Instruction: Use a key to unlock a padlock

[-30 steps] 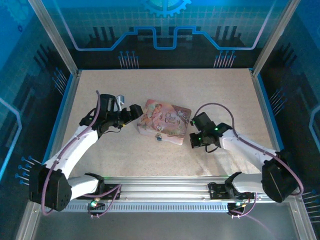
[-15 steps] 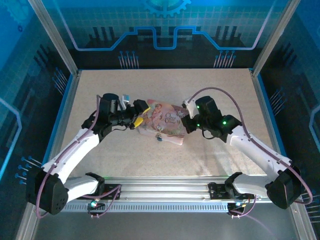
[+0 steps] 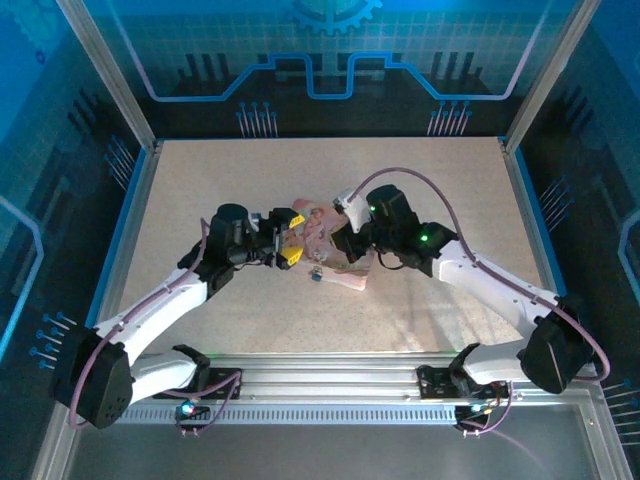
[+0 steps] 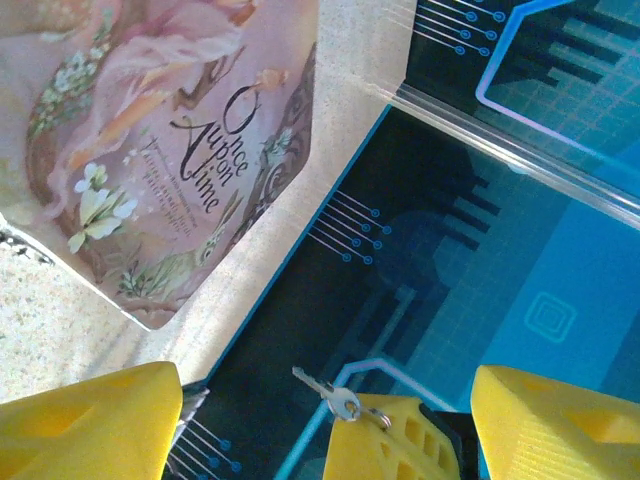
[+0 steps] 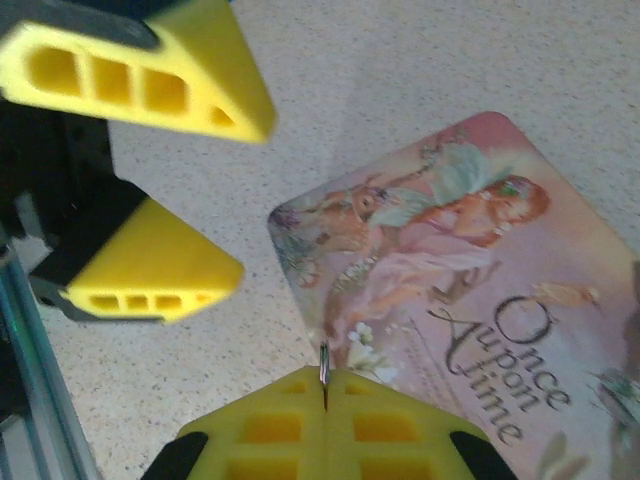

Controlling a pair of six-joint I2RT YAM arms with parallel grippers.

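**Key gripped, padlock not yet reached**

The right gripper (image 5: 325,392) is clenched on the key (image 5: 323,362), whose thin tip pokes out between its 2 yellow fingers above the pink tin (image 5: 470,300). The left gripper (image 3: 292,239) hangs just beside the tin's left end, jaws spread with nothing between them. The padlock (image 3: 316,274) sits about mid-worktop (image 3: 200,180), on the tin's side facing the near edge. The step in hand looks like bringing the key over. Next, the left jaws likely must take the key from the right gripper before it can go into the keyhole, which is too small to see.
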